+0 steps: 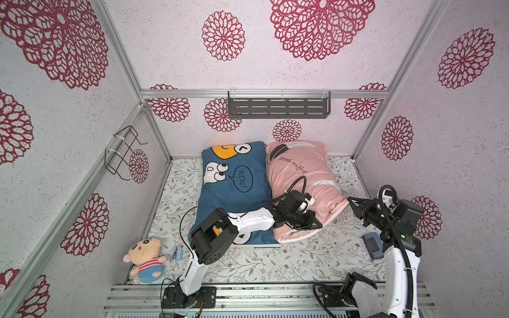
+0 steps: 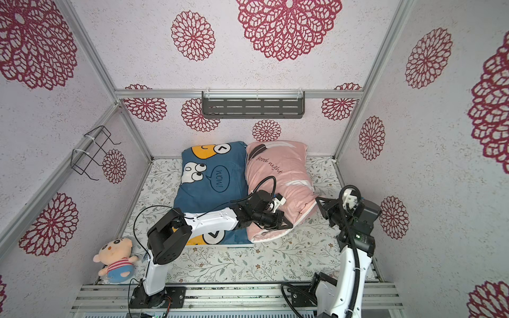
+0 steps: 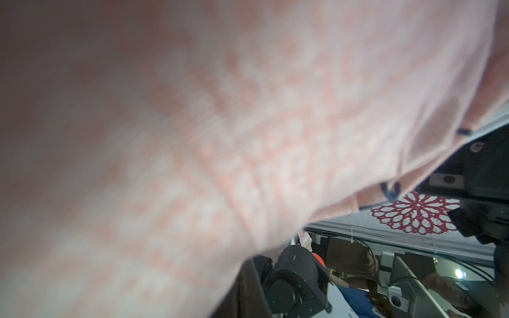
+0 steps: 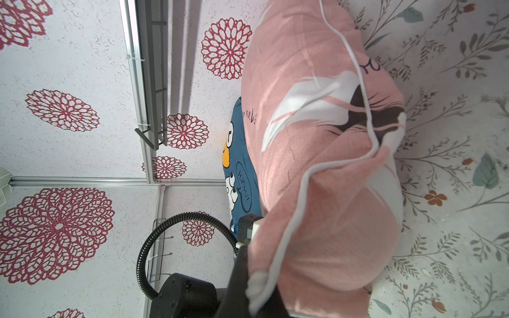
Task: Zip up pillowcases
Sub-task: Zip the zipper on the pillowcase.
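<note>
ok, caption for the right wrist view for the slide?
Pink pillowcase in the middle of the right wrist view, white piping along its edge, blue pillowcase beyond, floral sheet underneath.

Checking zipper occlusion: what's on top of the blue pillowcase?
The left arm crosses over the near end of the blue pillowcase toward the pink pillowcase, hiding part of a yellow face print. Whether it touches is unclear.

- Nearly the whole left wrist view is filled by the pink pillowcase (image 3: 192, 137), which is rendered as a blur.
- The near end of the blue pillowcase (image 1: 237, 176) is partly hidden beneath the left arm in both top views.
- The left tool (image 1: 316, 223) is pressed against the pink edge; whether cloth is pinched cannot be told.
- A small blue item (image 1: 176, 253) beside the plush toy (image 1: 144, 257) is too small to be named.
- A grey-blue object (image 1: 371, 243) is partly masked by the right arm.
</note>
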Available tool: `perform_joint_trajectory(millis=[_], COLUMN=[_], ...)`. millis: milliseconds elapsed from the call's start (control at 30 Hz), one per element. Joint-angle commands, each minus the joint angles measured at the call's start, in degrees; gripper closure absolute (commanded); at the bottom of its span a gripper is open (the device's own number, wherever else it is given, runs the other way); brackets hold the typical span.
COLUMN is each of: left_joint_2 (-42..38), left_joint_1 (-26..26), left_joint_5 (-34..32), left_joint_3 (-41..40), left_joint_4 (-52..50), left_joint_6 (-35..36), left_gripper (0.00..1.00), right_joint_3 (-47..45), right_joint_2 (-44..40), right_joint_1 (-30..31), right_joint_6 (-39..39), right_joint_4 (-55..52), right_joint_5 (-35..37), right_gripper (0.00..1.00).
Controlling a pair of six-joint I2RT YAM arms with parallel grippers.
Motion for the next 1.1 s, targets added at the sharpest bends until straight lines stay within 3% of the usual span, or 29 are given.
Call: perform_joint_trajectory(millis=[0,1067], left_joint_2=[-0.87,-3.76], left_joint_1=[0.68,1.03], left_joint_5=[-1.62,-11.19], left_joint_3=[0.20,-3.82], left_joint_4=[-9.48,-26.10], left_joint_6=[4.66,18.83], left_gripper=[1.00,1.00], right_joint_3=[4.61,11.86], right_joint_2=[-0.45,4.96], right_joint_1=[-0.53,-0.48], right_joint_6=[-0.14,0.96], right_joint_4=[7.91,10.95], right_joint_5=[0.23,3.52], right_gripper=[1.00,1.00])
